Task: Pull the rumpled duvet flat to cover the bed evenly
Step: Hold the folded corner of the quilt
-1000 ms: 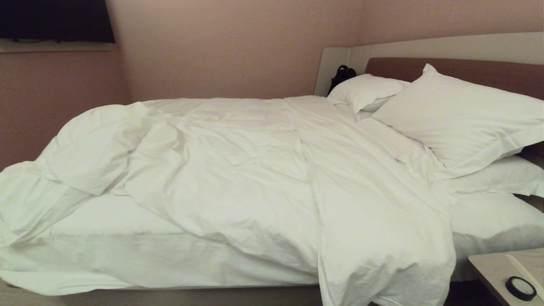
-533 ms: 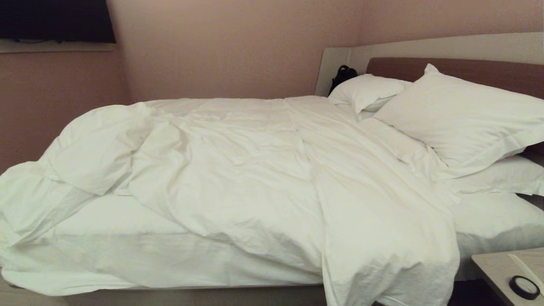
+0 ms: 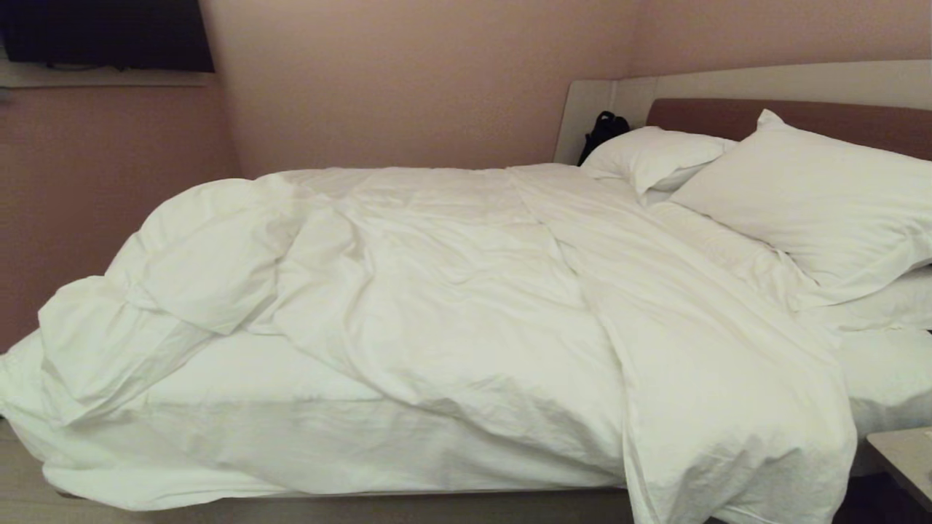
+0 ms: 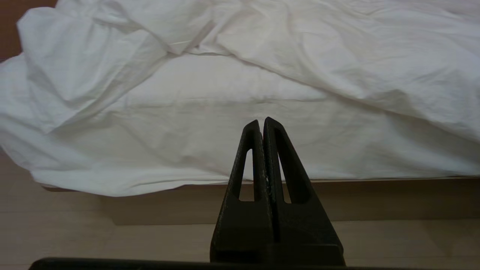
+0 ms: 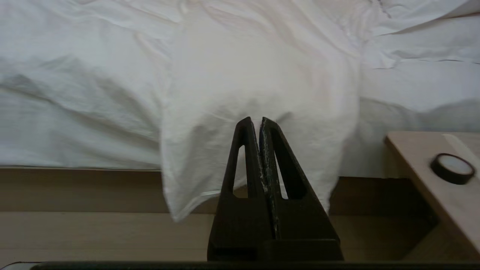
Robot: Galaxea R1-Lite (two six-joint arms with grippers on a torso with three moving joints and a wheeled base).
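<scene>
One duvet (image 3: 466, 291) lies rumpled across the bed (image 3: 728, 80), bunched toward the foot, with one corner hanging over the near side. Three pillows (image 3: 808, 204) are stacked at the headboard. The left end effector (image 4: 261, 120) and the right end effector (image 5: 255, 120) are both clenched, empty, short of the bed's edge.

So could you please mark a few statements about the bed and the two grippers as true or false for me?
1. The duvet lies flat and even over the bed. False: it is rumpled, leaving bare sheet on the near side.
2. The left gripper has its jaws shut. True.
3. The right gripper holds a duvet corner. False: it is shut on nothing.
4. Pillows lie at the headboard end. True.
5. One duvet corner hangs over the bed's near edge. True.
</scene>
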